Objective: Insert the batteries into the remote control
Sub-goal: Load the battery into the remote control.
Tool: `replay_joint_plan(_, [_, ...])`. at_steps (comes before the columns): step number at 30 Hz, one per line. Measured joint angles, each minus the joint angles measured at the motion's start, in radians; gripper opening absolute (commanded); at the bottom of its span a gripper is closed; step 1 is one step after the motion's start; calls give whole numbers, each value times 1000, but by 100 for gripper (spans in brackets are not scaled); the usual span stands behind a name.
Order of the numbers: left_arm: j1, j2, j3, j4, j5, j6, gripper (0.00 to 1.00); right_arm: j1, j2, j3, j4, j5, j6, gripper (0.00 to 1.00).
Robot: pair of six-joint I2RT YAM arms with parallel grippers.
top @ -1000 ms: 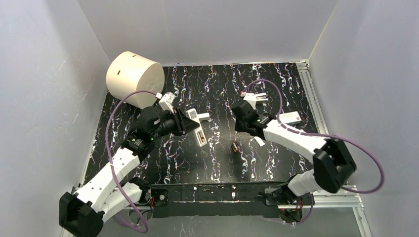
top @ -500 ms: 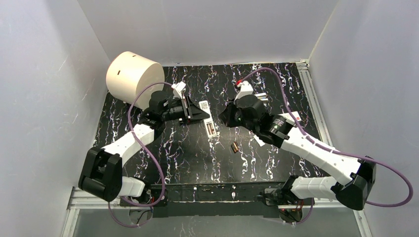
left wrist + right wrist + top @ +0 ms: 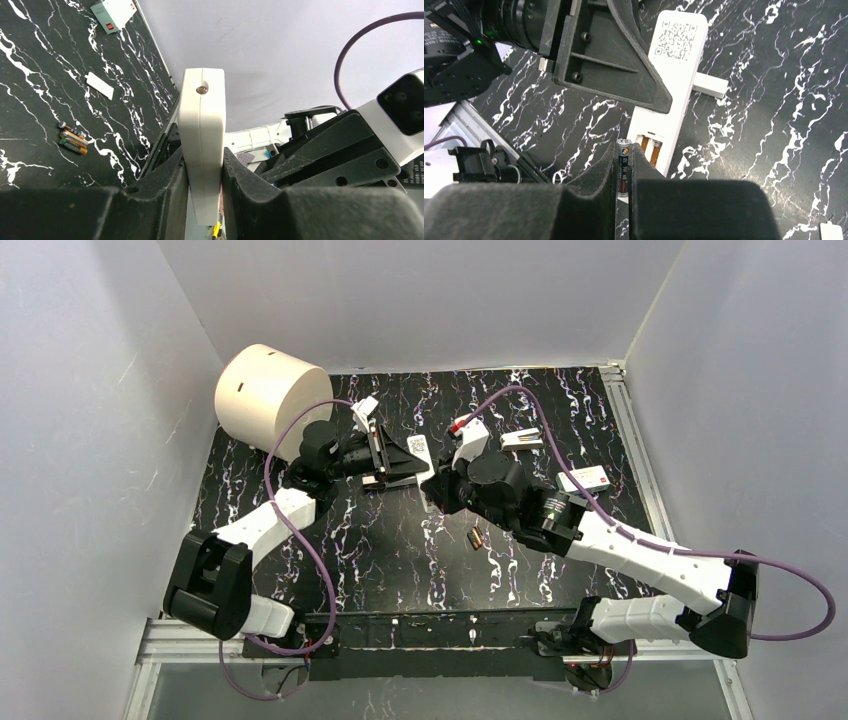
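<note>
My left gripper (image 3: 403,462) is shut on the remote control (image 3: 421,452), a slim white bar, and holds it off the table. It shows edge-on between the fingers in the left wrist view (image 3: 202,125). In the right wrist view the remote (image 3: 672,75) shows its back, with a QR label and the open battery recess (image 3: 650,147). My right gripper (image 3: 624,152) is shut on one upright battery (image 3: 623,172), its tip just short of the recess. The other batteries (image 3: 476,537) lie loose on the table and also show in the left wrist view (image 3: 72,140).
A big cream cylinder (image 3: 270,398) stands at the far left corner. A white box with a red mark (image 3: 587,478) and a plain white strip (image 3: 100,86) lie on the right. A small white piece (image 3: 522,440) lies further back. The black marbled table (image 3: 380,560) has walls on three sides.
The left arm has moved the remote a little towards the middle. The right arm has reached left with its battery and now sits close to the remote's recess end.
</note>
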Motion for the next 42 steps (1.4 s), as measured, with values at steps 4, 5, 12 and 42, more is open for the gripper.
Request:
replay_joint_plan(4, [0,-5,-3,31,2,-34,0,21,-15,-19,50,46,-19,5])
replay_joint_plan(5, [0,-6,-5,43,1,-45,0,27,-19,-26,62,60,-23,5])
replay_joint_plan(12, [0,-8,-38,139,-1,-138,0,69,-26,-71,141,142,-45,6])
replay_joint_plan(42, [0,-21,-93,277,-28,-267,0,96,-63,-180,332,237,-28,14])
